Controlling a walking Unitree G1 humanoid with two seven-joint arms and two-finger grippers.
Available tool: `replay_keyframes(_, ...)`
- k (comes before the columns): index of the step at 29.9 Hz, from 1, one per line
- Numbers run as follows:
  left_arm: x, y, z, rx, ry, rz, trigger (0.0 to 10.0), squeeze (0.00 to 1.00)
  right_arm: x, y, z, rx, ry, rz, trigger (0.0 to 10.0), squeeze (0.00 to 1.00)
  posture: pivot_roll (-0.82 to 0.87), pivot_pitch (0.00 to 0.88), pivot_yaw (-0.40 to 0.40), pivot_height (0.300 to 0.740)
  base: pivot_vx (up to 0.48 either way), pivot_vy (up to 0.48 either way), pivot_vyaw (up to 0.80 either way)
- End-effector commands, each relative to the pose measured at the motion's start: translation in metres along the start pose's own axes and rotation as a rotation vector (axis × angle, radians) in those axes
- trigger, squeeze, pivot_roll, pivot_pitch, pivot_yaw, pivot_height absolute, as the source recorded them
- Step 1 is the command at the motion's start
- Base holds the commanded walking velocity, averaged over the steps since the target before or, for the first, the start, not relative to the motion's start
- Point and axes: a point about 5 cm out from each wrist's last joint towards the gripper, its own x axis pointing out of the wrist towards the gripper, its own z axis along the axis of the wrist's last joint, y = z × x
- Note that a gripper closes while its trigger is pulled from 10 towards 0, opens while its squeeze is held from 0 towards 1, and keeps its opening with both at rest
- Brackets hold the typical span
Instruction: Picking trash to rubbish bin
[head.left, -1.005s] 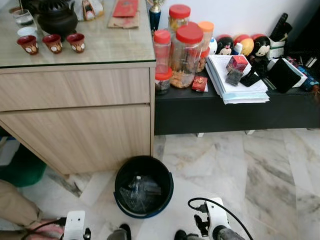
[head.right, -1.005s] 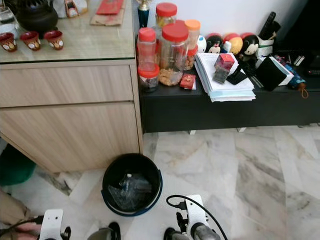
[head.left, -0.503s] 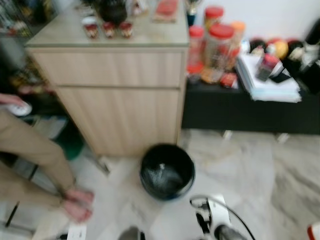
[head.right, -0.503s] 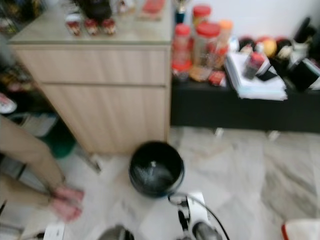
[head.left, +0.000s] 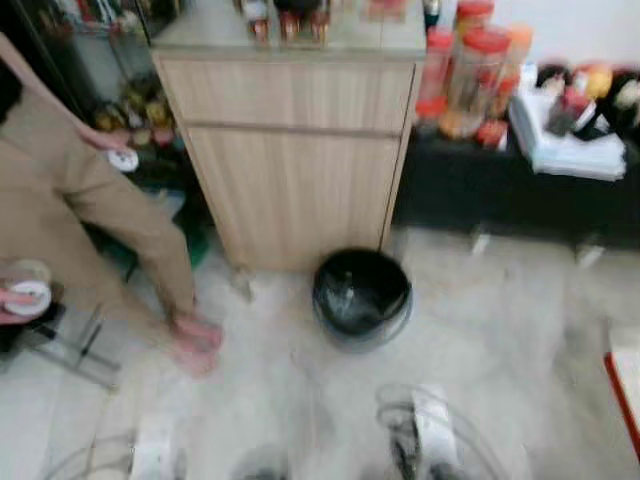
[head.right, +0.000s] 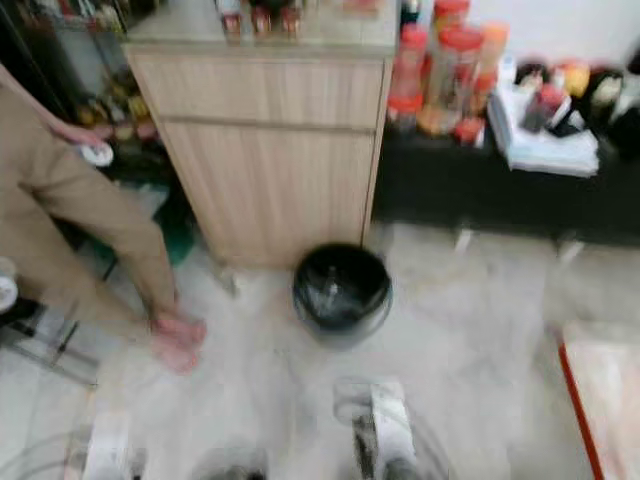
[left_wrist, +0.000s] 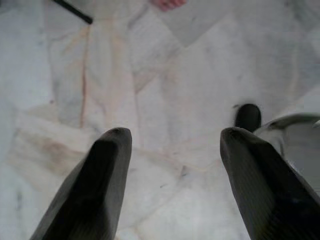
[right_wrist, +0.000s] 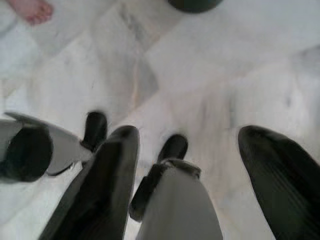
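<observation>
The black round rubbish bin (head.left: 362, 295) stands on the marble floor against the corner of the light wood cabinet (head.left: 300, 160). Something pale and crumpled lies inside it, too blurred to name. Both arms hang low in front of me, well short of the bin. My left gripper (left_wrist: 175, 135) is open over bare floor with nothing between its fingers. My right gripper (right_wrist: 189, 131) is open too, and past it I see my own silver legs and black feet. In the eye views the wrists are smears at the lower edge, left (head.left: 150, 455) and right (head.left: 430, 440).
A person in beige trousers (head.left: 110, 215) stands to my left, one bare foot (head.left: 195, 342) on the floor near the cabinet. A low black shelf (head.left: 510, 185) with red-lidded jars (head.left: 475, 65) and papers runs right of the bin. A red-edged pale object (head.right: 600, 390) lies at my right.
The whole picture has shifted: the camera has drawn back and turned left, so the bin looks smaller and farther. The person's leg and foot have come fully into view.
</observation>
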Motion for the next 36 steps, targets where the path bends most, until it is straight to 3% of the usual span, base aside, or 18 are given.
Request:
replay_keyframes(1,-0.0018,-0.0010,-0.0070,0.005,0.027,-0.001,10.0,0.00,-0.0001,-0.0042,0.0025,0.009,-0.009,-0.015,10.0,0.00,0.12,0.163,-0.030,0.740,0.000,0.000,0.00)
replay_keyframes(13,-0.0018,-0.0021,-0.0064,0.015,0.022,-0.009,10.0,0.00,-0.0002,-0.0041,0.0011,0.032,-0.003,-0.020,10.0,0.00,0.11,0.165,-0.030,0.740,0.000,0.000,0.00)
replay_keyframes(36,-0.0030,-0.0006,-0.0108,0.037,0.035,-0.020,10.0,0.00,-0.0001,-0.0017,-0.0004,0.028,0.004,-0.012,10.0,0.00,0.11,0.145,-0.021,0.740,0.000,0.000,-0.78)
